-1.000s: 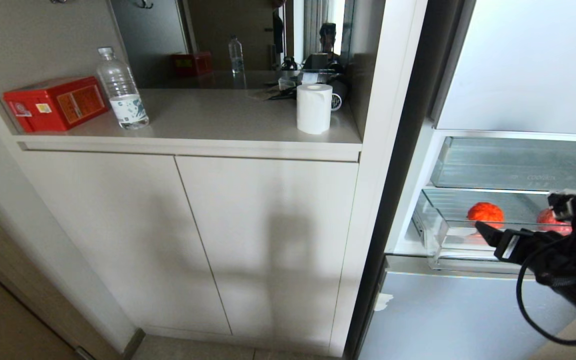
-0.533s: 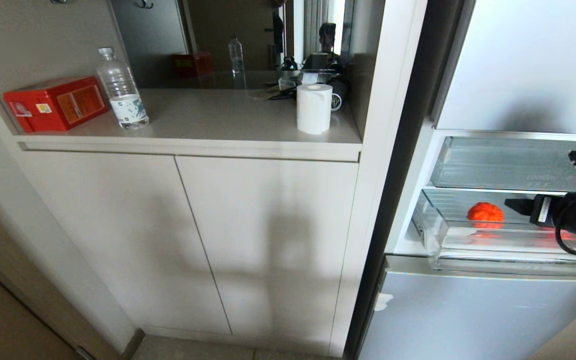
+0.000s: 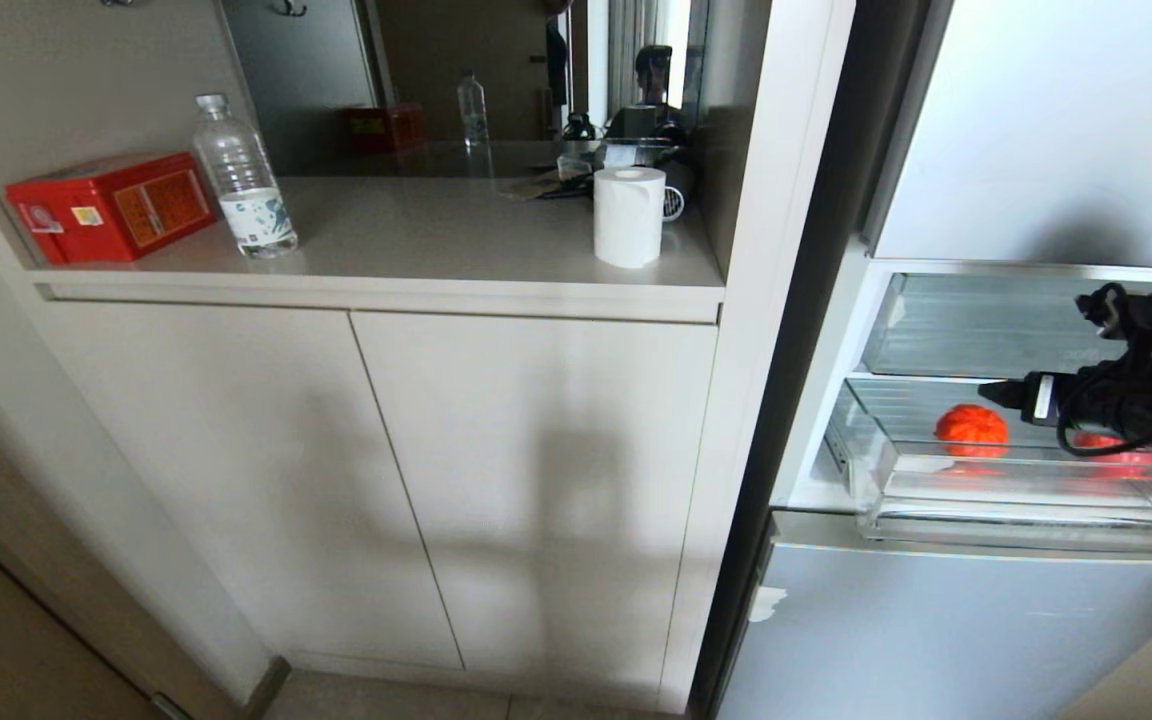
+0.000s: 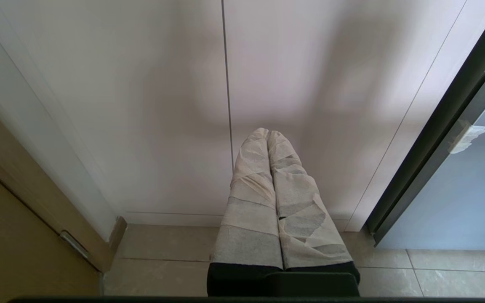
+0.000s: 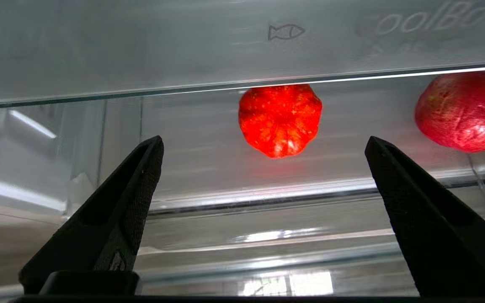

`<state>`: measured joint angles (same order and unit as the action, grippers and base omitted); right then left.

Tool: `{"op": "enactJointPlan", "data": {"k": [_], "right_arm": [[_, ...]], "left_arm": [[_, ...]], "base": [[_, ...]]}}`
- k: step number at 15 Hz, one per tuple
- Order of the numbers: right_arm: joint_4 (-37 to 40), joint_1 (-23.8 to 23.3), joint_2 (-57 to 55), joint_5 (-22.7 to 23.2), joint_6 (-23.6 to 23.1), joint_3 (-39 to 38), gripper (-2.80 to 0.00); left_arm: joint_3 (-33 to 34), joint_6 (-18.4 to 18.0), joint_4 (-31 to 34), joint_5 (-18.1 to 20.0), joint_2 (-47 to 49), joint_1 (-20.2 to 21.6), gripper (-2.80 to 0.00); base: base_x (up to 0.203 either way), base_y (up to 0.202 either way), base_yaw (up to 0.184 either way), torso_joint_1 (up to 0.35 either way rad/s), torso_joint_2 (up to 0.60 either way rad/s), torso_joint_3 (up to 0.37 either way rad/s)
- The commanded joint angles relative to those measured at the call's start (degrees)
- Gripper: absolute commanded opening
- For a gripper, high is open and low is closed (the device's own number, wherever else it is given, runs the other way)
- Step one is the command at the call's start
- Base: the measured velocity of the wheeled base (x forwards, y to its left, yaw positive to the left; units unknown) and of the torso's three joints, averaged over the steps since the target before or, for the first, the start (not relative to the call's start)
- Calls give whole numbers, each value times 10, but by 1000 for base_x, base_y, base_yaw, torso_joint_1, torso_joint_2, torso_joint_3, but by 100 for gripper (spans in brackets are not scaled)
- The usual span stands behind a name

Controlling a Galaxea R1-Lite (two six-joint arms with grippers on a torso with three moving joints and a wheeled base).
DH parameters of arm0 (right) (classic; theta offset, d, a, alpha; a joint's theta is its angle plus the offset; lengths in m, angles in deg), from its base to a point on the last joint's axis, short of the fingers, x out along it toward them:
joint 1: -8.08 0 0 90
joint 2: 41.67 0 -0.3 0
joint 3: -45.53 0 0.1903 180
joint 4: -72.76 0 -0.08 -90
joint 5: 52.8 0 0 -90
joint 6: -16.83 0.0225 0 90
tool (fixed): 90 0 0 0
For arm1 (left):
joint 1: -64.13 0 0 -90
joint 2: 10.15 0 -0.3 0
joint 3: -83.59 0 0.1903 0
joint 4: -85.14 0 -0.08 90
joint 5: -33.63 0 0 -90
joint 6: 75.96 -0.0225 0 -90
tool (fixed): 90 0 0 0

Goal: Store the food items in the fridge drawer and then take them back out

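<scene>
The fridge drawer (image 3: 986,500), a clear shallow bin, stands pulled out of the fridge at the right. Two food items lie in it: a ribbed orange-red fruit (image 3: 971,425) and a rounder red one (image 3: 1101,442), partly hidden behind my right arm. My right gripper (image 3: 1011,393) hovers level over the drawer's right part, pointing at the ribbed fruit. In the right wrist view the right gripper (image 5: 263,141) is open and empty, with the ribbed fruit (image 5: 280,120) beyond its tips and the rounder fruit (image 5: 463,111) off to one side. My left gripper (image 4: 267,134), tape-wrapped, is shut and parked low before the cabinet doors.
A second clear drawer (image 3: 986,325) sits just above the open one. A pale fridge door panel (image 3: 936,630) lies below. On the counter to the left are a red box (image 3: 111,205), a water bottle (image 3: 244,180) and a paper roll (image 3: 628,215).
My right gripper has come from in front of the drawer's front wall to above the drawer, turned level, and its tip has moved closer to the ribbed fruit. The left arm is still.
</scene>
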<state>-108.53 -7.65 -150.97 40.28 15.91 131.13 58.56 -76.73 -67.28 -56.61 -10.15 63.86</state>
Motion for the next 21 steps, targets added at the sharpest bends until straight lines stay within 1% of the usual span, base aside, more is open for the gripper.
{"op": "enactJointPlan", "data": {"k": [1, 3, 6, 10, 12, 14, 18, 21], "right_arm": [[32, 0, -40, 1, -12, 40, 0], [76, -1, -49, 1, -19, 62, 0], [145, -1, -37, -2, -27, 70, 0], [198, -24, -12, -4, -42, 62, 0], [215, -34, 6, -3, -45, 52, 0], [235, -49, 38, -3, -49, 24, 0], [238, -51, 32, -3, -51, 16, 0], [242, -63, 56, -1, -57, -32, 0]], "left_arm": [[0, 0, 0, 0, 0, 0, -280], [0, 0, 0, 0, 0, 0, -280], [0, 0, 0, 0, 0, 0, -280], [0, 0, 0, 0, 0, 0, -280], [0, 0, 0, 0, 0, 0, -280], [0, 0, 0, 0, 0, 0, -280], [0, 0, 0, 0, 0, 0, -280], [0, 0, 0, 0, 0, 0, -280]], "base": [[0, 0, 0, 0, 0, 0], [0, 0, 0, 0, 0, 0], [0, 0, 0, 0, 0, 0], [0, 0, 0, 0, 0, 0], [0, 0, 0, 0, 0, 0], [0, 0, 0, 0, 0, 0], [0, 0, 0, 0, 0, 0], [0, 0, 0, 0, 0, 0]]}}
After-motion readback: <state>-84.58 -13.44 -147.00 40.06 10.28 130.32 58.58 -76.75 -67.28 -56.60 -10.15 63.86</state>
